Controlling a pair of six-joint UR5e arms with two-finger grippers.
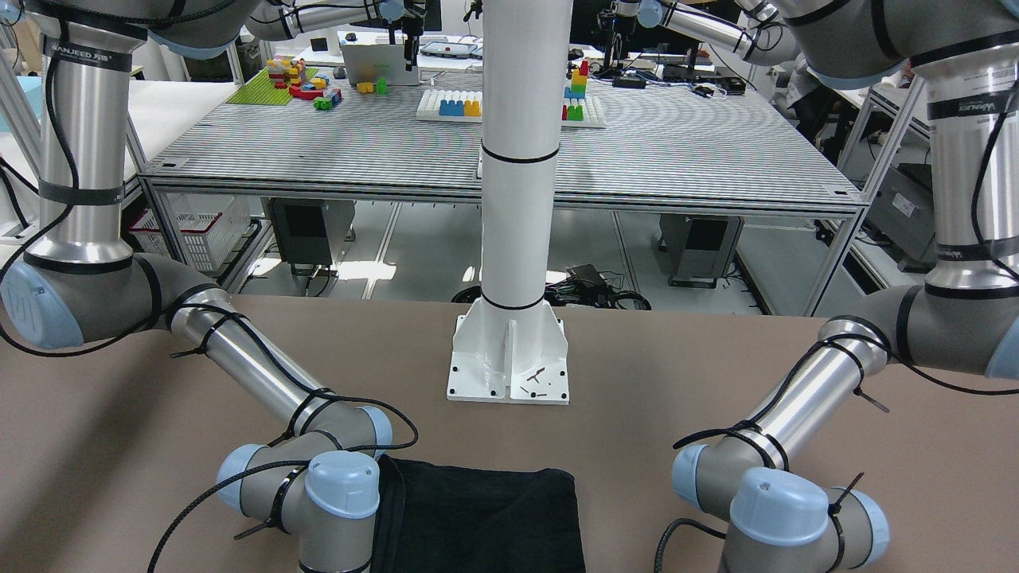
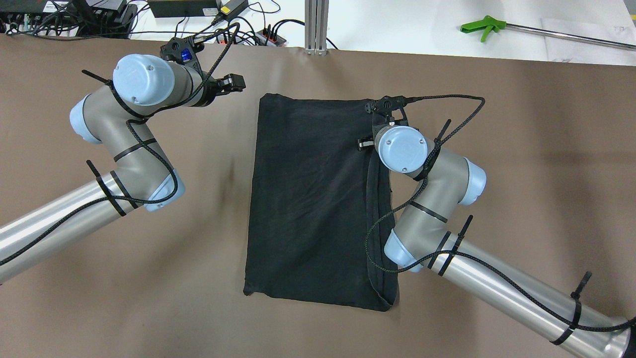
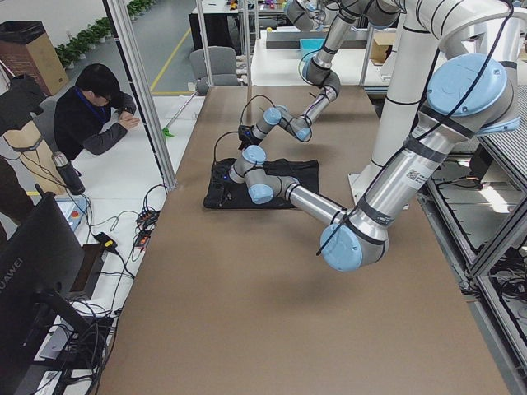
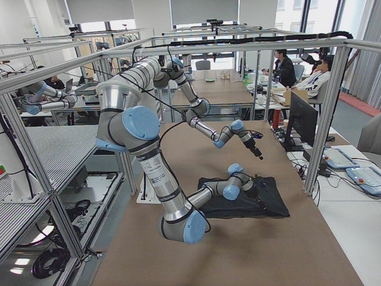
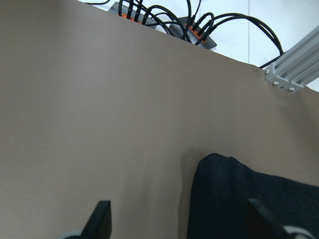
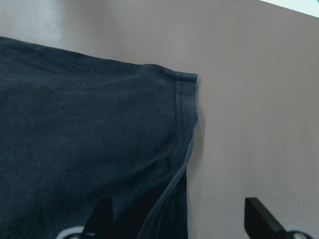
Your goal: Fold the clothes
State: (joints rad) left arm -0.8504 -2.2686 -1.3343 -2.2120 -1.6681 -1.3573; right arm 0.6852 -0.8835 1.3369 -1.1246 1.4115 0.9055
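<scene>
Since right fingers (image 6: 259,213) hang wide open & empty over upper-right corner of black garment (image 2: 313,199), mid-frame on tabletop (image 2: 521,149) in overhead view, w/ left fingers (image 5: 102,219) wide off its upper-left corner, a shallow pinch prob grabs one layer, skewing fold.

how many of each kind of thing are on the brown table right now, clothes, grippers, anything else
black garment: 1
grippers: 2, the left gripper and the right gripper, both open
white column base: 1
total: 4
</scene>
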